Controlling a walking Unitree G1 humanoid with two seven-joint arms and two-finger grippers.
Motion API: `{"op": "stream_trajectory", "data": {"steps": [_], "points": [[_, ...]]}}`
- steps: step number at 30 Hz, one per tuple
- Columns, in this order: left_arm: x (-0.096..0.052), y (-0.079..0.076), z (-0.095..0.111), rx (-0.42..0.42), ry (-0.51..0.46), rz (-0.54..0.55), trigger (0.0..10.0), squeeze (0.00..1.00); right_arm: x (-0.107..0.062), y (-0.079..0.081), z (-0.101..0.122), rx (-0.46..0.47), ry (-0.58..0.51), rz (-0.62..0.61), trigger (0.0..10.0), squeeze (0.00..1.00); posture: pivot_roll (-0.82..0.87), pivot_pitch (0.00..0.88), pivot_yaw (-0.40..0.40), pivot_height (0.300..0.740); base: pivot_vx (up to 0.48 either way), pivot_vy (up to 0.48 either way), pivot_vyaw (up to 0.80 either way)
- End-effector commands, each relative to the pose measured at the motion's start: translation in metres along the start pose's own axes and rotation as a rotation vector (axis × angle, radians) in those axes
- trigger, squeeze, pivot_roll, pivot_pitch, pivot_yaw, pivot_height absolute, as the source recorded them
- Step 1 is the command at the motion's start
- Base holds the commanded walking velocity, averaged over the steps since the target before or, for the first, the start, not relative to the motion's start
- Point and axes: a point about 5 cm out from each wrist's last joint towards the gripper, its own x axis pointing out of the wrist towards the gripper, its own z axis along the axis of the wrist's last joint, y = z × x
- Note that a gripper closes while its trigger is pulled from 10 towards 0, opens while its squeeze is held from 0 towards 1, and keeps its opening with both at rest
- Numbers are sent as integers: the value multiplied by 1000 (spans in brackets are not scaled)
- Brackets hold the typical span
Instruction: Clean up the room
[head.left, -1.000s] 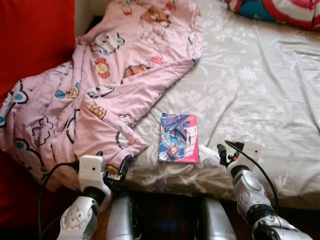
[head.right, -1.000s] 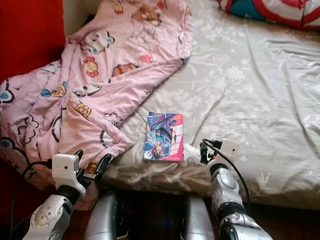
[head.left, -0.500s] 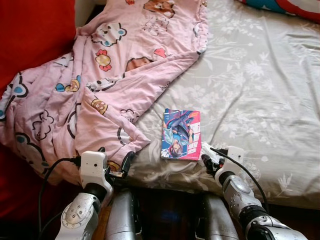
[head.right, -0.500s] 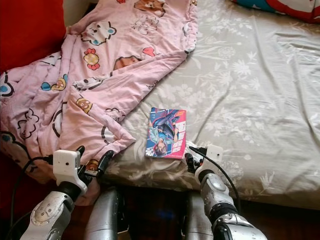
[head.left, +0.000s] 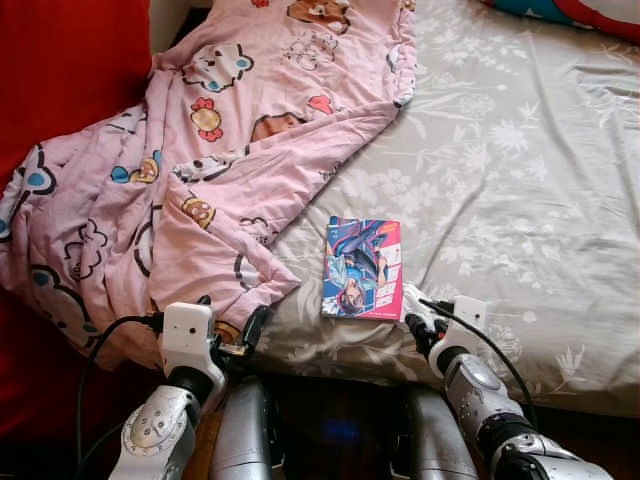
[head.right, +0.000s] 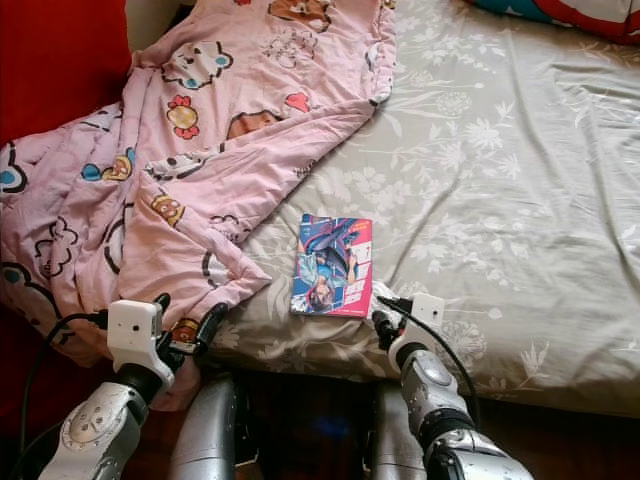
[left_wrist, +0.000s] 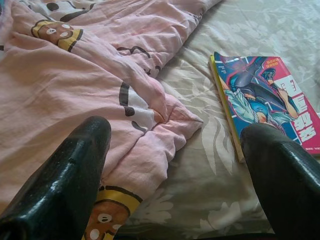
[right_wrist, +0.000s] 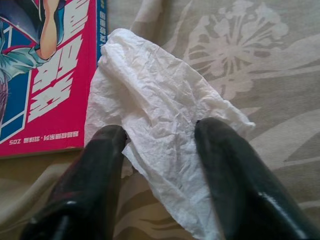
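Tissue (right_wrist: 160, 115), one crumpled sheet, is being straddled by the right gripper's (right_wrist: 160, 137) spread fingers beside one book (head.left: 363, 268); left gripper (left_wrist: 175, 150) is being held open.

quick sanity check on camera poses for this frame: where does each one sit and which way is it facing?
Left eye, right eye: head, looking down at the bed; both arms show, left gripper and right gripper.
Left wrist: along its open fingers at the pink blanket and comic book.
Right wrist: fingers straddle a crumpled tissue beside the book.
Shared: the book lies in all views.
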Motion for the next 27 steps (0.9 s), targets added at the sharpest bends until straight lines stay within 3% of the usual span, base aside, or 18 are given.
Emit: {"op": "stream_trajectory", "data": {"steps": [1,10,19,27], "points": [[-4,3,-8,14,49,9,10000,0,-4,-1,-18,0,53,0,0,0,53,311,28,617,0,0,0],[-1,2,-8,13,48,2,10000,0,-4,2,-21,-28,59,11,0,0,53,301,25,617,0,0,0],[8,4,-7,20,32,11,10000,0,0,6,-4,-90,-11,13,0,0,44,266,17,617,0,0,0],[17,4,-7,19,17,18,10000,0,0,6,-1,-91,-27,16,0,0,40,233,8,617,0,0,0]]}}
